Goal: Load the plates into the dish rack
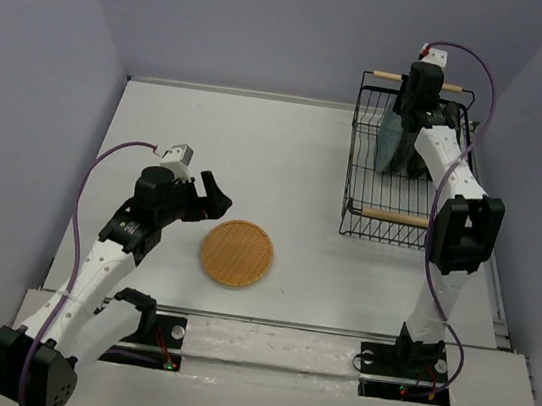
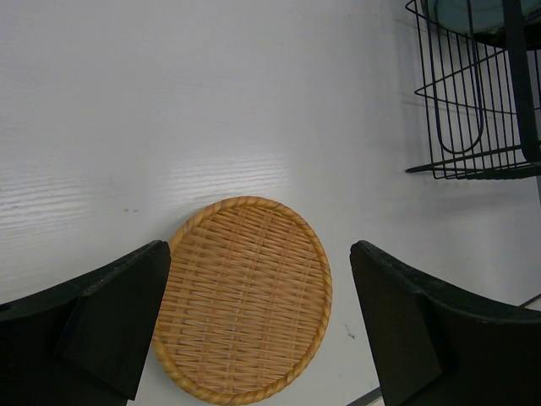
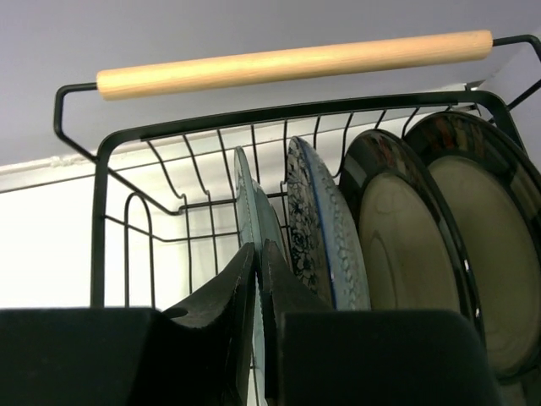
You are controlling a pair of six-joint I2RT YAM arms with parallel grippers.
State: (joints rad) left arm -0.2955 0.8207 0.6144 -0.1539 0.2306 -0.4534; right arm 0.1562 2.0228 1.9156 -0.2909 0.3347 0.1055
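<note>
We count four of five plates standing upright in the dish rack (image 1: pixel 349 174): teal plate (image 3: pixel 247 203), floral plate (image 3: pixel 325 237), first beige plate (image 3: pixel 406 245), second beige plate (image 3: pixel 482 228). The right pincer (image 3: pixel 258 254) is clamped on the teal plate's rim, so we judge that one seated but not yet released. Left to do: the woven plate (image 1: pixel 237 253), flat on the counter (image 1: pixel 258 151) well apart from the rack, with the left pincer (image 2: pixel 258 254) spread open over it, gripping nothing.

A white table (image 1: pixel 258 151) sits boxed in by plain lavender walls (image 1: pixel 306 26) on three sides, evenly lit
</note>
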